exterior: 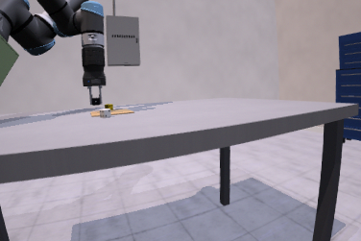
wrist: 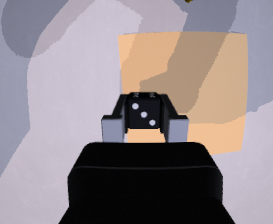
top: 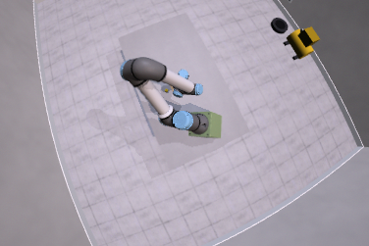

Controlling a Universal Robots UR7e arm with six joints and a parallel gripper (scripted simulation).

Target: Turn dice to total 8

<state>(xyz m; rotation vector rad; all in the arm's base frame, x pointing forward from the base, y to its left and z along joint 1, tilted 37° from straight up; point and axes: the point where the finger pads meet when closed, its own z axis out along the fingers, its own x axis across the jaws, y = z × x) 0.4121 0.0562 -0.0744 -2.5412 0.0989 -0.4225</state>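
My gripper [exterior: 96, 99] [wrist: 143, 106] points down and is shut on a black die [wrist: 144, 111] [exterior: 96, 101], held above the tan mat [wrist: 222, 75] [exterior: 127, 111]. In the wrist view the die shows a face with three white pips towards the camera, with another pipped face at its far edge. A white die [exterior: 105, 112] stands at the mat's near side in the exterior view; it is not seen in the wrist view, and I cannot tell if it is fully on the mat. A yellow die [top: 167, 90] [exterior: 108, 107] [wrist: 188, 1] lies beyond the mat's far edge in the wrist view.
The grey table top [exterior: 269, 109] [top: 172, 33] extends around the mat. The arm's green base block [top: 214, 125] sits tilted above the table. The arm and its shadows cover much of the mat area in the top view.
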